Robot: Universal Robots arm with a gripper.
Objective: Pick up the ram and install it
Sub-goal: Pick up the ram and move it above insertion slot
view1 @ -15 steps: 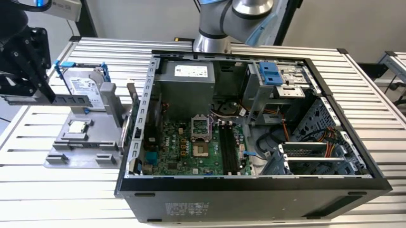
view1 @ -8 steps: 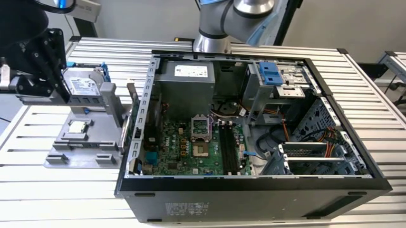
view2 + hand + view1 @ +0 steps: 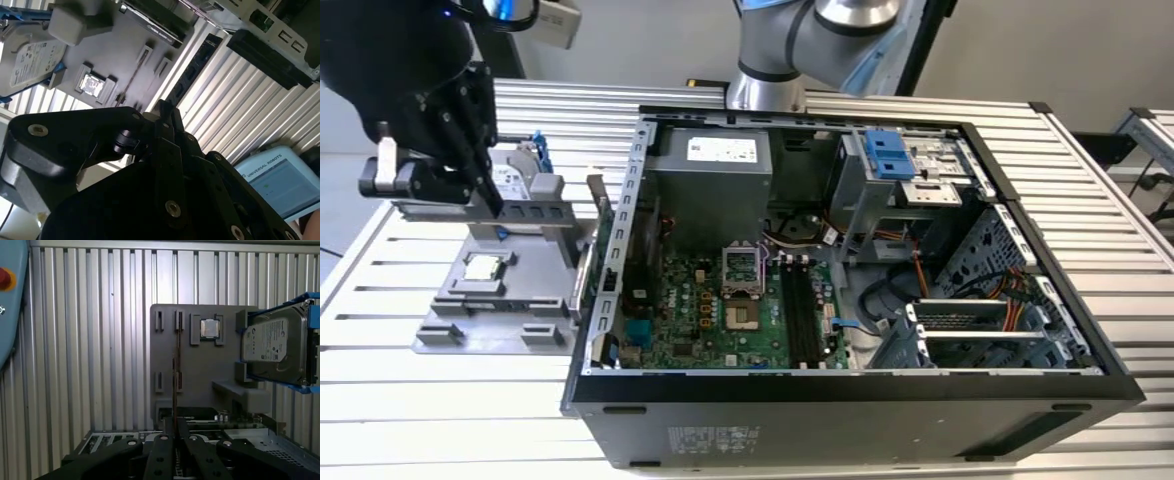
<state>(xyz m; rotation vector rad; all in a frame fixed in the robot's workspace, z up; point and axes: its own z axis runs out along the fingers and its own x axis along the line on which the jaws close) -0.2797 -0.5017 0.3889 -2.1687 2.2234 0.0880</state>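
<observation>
Gripper (image 3: 494,205): closed on a ram stick, fingers (image 3: 166,434) drawn together, hanging well above the gray holder (image 3: 205,365).
Other ram: below the gripper, on edge in 1 of the holder's 2 slot rows, lined up with the closed tips.
Handling: probably light, stiff, thin and fragile; chips and contacts should not be squeezed hard.
Grip spot: likely the upper edge at mid-length, pinching the flat faces.

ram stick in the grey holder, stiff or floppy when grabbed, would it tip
Probably stiff and light: the thin dark ram stick stands straight on edge in the grey slotted holder, without sagging. Pushed sideways it would likely tip or bind, held only by small slots. Gripped near one end, where the black gripper sits, it may pivot.
</observation>
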